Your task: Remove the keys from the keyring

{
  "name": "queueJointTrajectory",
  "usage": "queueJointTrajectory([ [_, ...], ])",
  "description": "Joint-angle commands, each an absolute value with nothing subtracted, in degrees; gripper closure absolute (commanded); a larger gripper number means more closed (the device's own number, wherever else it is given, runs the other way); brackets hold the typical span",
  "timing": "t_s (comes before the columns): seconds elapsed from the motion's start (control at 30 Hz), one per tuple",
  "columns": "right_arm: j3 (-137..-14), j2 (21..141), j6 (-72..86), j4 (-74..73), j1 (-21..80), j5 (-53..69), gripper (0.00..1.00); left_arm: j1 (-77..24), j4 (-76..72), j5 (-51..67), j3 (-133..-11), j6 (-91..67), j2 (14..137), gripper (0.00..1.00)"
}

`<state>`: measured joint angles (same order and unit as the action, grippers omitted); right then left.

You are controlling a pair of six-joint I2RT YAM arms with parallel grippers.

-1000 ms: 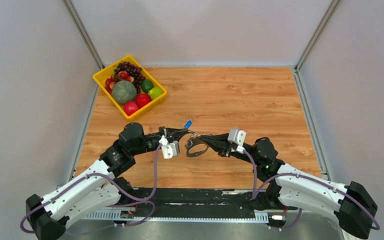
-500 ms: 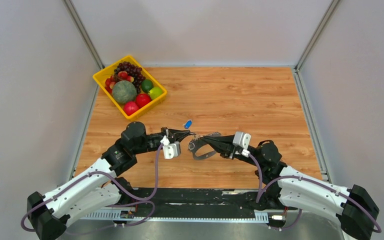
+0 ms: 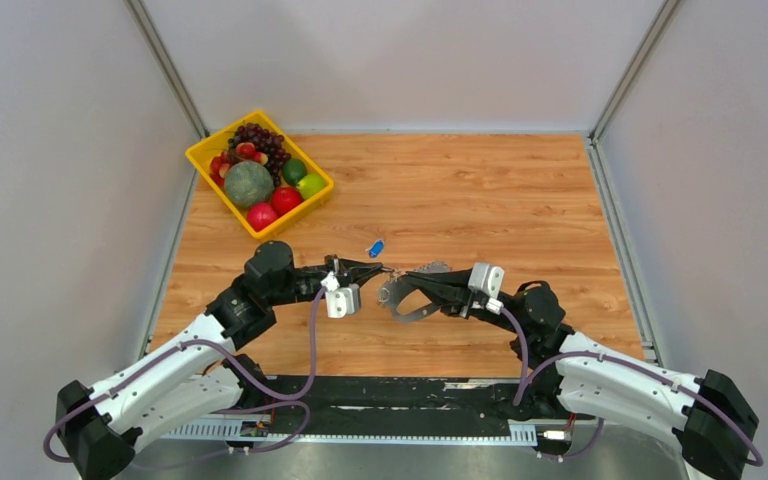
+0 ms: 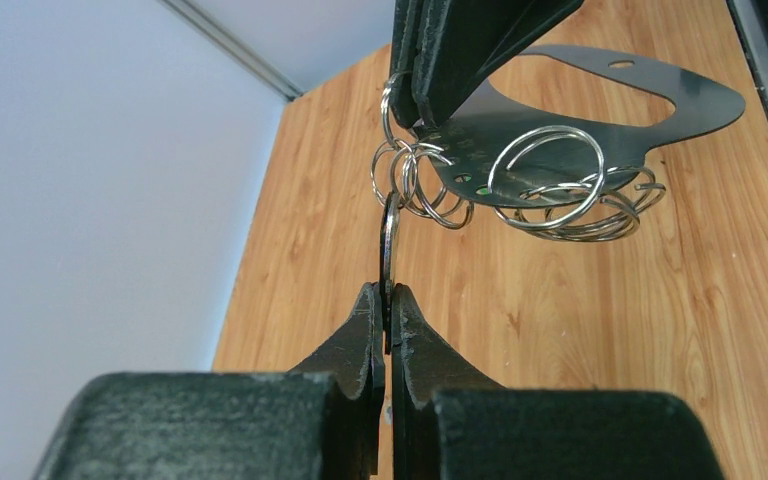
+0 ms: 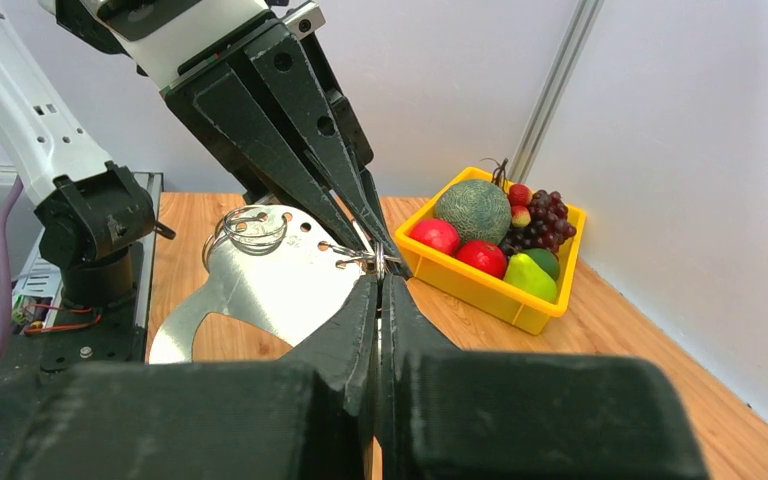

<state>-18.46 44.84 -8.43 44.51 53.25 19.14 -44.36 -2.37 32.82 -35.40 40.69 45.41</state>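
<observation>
Currently mid-separation: left gripper (image 4: 385, 300) clamped on one keyring (image 4: 388, 235), seen edge-on; right gripper (image 5: 380, 275) clamped on a small ring beside the metal plate (image 5: 270, 270) carrying the other rings (image 4: 600, 225). All sits between the arms, near table centre. No key shapes discernible. Next, presumably: twist the ring free of the cluster. Wooden table (image 3: 480, 190), grey walls, yellow fruit tray (image 3: 298, 210) far left, small blue item (image 3: 375, 247) nearby.

The left hand (image 3: 370, 268) and right hand (image 3: 405, 278) meet over the desk (image 3: 480, 190), apparently both pinching the keyring (image 3: 393, 292) between them. A small blue tag (image 3: 375, 247) lies just beyond; a yellow fruit crate (image 3: 295, 210) sits far left.
</observation>
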Motion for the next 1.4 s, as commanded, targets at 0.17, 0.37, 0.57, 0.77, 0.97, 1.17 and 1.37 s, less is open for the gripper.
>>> queueJointTrajectory([
  [0.17,-23.1,47.2,-6.5,49.7,54.5,18.9,1.0,-44.5,-1.6,38.5,-36.3,42.1,46.3,1.0],
  [0.37,-24.7,49.4,-6.6,49.6,55.9,18.3,1.0,-44.5,-1.4,38.5,-36.3,42.3,46.0,1.0],
  [0.57,-25.3,49.6,-6.9,49.1,56.7,16.1,1.0,-44.5,-1.1,38.4,-36.4,42.4,45.8,1.0],
  [0.77,-26.4,48.7,-4.3,48.4,56.8,14.1,1.0,-44.5,-0.8,36.8,-36.5,42.4,45.8,1.0],
  [0.97,-25.9,46.3,-3.0,48.5,56.8,13.5,1.0,-44.5,-0.6,34.8,-36.6,42.3,45.7,1.0],
  [1.17,-25.2,45.0,-2.2,48.2,56.8,13.6,1.0,-44.5,-0.5,33.6,-36.6,42.2,45.5,1.0],
  [1.37,-24.8,45.2,-2.3,45.5,56.8,16.8,0.75,-44.5,-1.2,30.0,-36.5,41.4,44.2,1.0],
])
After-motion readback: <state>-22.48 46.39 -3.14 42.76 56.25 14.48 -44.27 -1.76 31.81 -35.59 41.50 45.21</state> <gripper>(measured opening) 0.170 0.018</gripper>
